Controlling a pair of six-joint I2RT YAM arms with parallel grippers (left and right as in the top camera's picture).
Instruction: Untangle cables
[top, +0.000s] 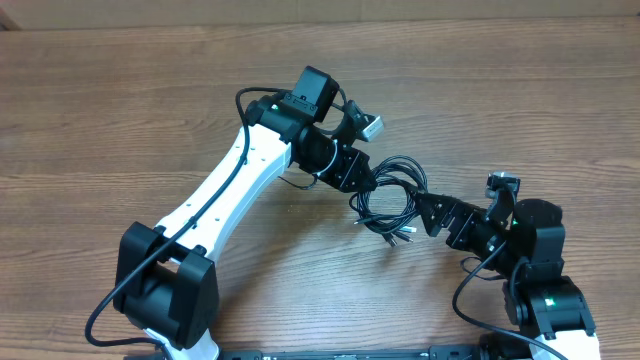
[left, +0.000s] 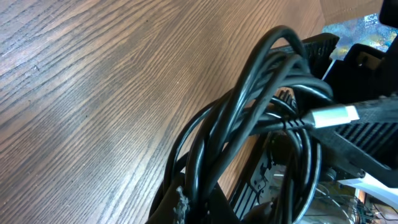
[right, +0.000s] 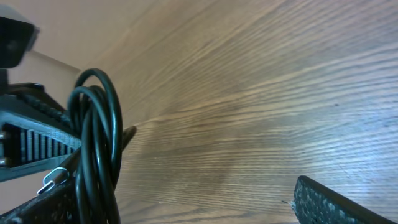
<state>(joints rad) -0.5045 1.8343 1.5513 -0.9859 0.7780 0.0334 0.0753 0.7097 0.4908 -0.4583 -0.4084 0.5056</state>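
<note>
The thin black cables (top: 392, 195), loose loops of cord with small plug ends, hang as one bundle above the brown wood-grain bench (top: 120, 110), directly between the two arms. The left gripper (top: 362, 178) is clamped shut on the bundle's upper-left side; in its wrist view the cords run straight out from its closed jaws. From there the loops spread toward the lower right in the overhead view, with the plug ends trailing at the bottom edge. That is the bundle's long axis, and it points at the right gripper (top: 432, 212), which holds nothing and has its jaws spread wide just beside the loops' right edge. In the right wrist view a standing loop sits far to one side, not centred between the jaws. The right gripper is therefore the free one nearest the bundle's unheld end, and I judge it would need to shift sideways before closing on a loop.
</note>
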